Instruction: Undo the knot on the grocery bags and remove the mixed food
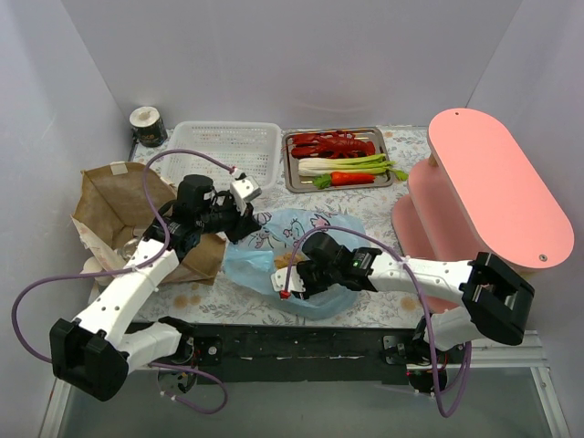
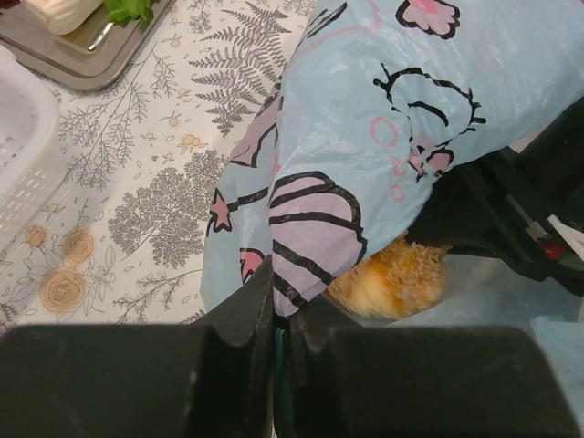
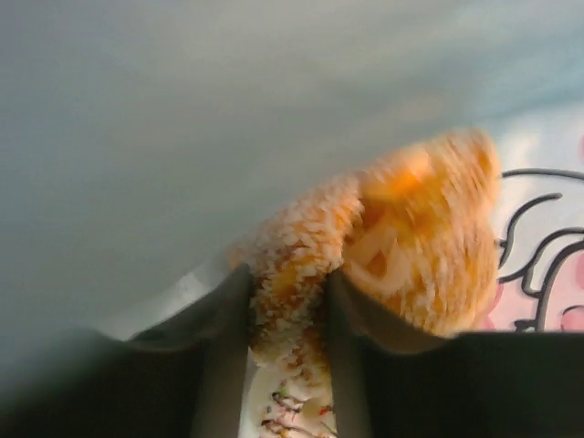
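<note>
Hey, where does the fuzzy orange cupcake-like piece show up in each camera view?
Top external: the fuzzy orange cupcake-like piece is a small speck just left of centre.
Left wrist: lower centre-right, under the thin light-blue cartoon-printed plastic bag.
Right wrist: centre, between the right end effector fingers.
Shared landmark: that blue bag.

No legible text, label, brand, number or sign found in any view. On the light-blue plastic bag [image 2: 411,109]: cartoon outlines in black, pink and lilac only, with no readable lettering. On the dark band of the small roll [image 1: 147,128] at the far left corner of the table: too small to read.
</note>
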### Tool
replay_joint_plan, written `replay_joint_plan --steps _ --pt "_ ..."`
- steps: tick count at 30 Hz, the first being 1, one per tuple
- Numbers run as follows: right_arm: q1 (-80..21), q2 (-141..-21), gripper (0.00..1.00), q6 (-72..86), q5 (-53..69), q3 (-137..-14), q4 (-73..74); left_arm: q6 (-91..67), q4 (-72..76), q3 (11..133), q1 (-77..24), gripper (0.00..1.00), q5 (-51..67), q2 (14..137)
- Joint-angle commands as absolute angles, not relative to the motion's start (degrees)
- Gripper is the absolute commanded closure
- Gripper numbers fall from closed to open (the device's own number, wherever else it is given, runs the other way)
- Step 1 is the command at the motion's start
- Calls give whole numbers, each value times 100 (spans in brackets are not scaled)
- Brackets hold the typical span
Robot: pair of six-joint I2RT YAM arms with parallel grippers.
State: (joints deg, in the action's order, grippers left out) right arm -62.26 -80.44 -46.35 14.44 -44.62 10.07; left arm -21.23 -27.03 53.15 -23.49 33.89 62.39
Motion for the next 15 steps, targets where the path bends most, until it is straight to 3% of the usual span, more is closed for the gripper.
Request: replay_joint_plan --steps 1,2,8,11,14,15 --pt "-6223 -7972 86 -4789 1073 -4394 808 -2109 -2769 5282 -2250 94 3515 5959" --pt "-6223 -7841 98 -4851 1037 -4482 948 -2127 -2769 5221 -2233 94 3516 5950" --pt "-6223 -7279 99 -5448 1511 -6037 2670 -2188 -2733 5107 -2206 92 3498 5888" --pt "-6223 -6927 99 -5905 1950 -6459 3312 -2311 -2558 5141 -2189 86 3428 5967" --pt "-6231 -6602 99 -6169 2311 -6722 3717 -2382 -2444 5291 -2180 70 3367 6142" --pt "-6231 -6531 99 -6240 2399 -6785 3848 -2391 -2435 5343 -2180 56 3331 6187"
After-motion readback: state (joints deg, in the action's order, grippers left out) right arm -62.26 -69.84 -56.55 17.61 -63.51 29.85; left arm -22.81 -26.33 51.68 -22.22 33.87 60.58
